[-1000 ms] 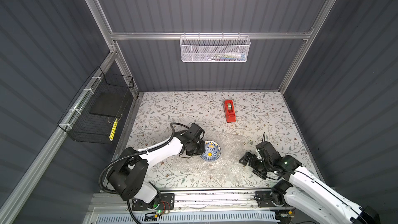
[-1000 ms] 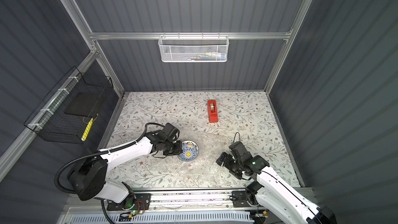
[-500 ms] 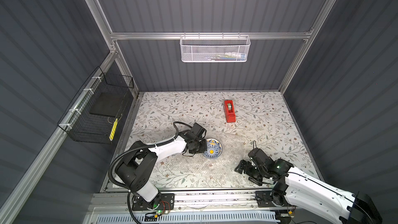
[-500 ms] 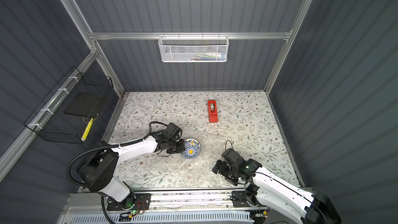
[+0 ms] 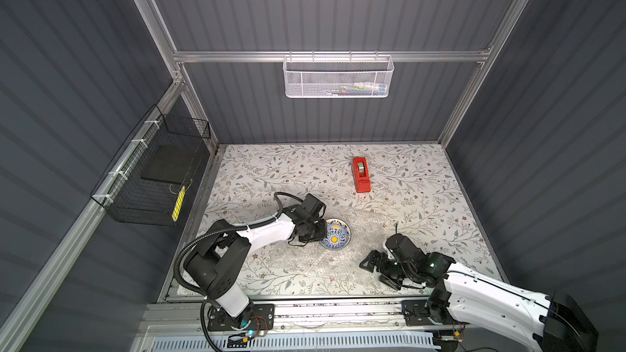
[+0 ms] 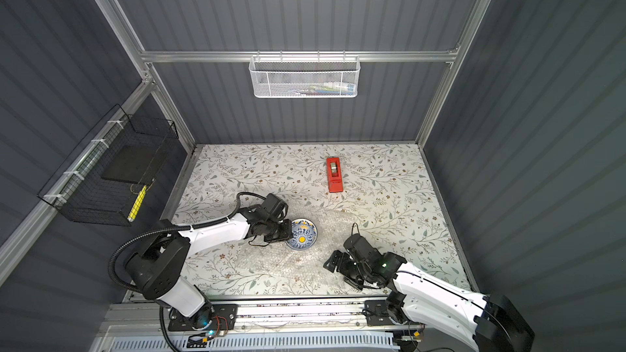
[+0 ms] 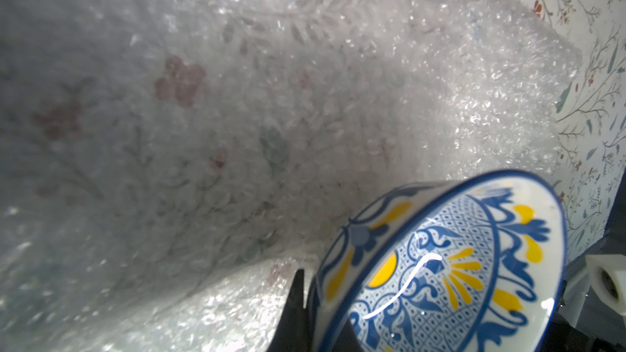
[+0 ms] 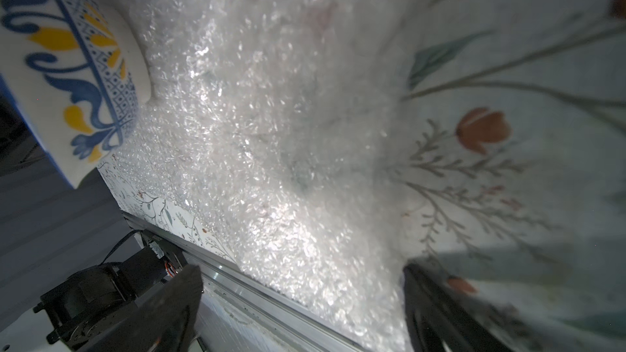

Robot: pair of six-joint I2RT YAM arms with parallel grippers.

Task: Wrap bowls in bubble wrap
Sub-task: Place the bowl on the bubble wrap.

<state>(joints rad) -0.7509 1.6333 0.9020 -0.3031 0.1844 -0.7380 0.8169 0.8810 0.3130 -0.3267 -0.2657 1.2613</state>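
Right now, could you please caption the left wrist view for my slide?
Left claw pinches the rim of the painted bowl, bubble wrap spread over the floral table.

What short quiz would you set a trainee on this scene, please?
1. True or false: the left end effector grips the bowl by its rim.
2. The right end effector is: A open; B shut on the bowl; C out of sight.
3. What sheet lies beneath the bowl?

Key: 1 true; 2 A; 3 the bubble wrap.
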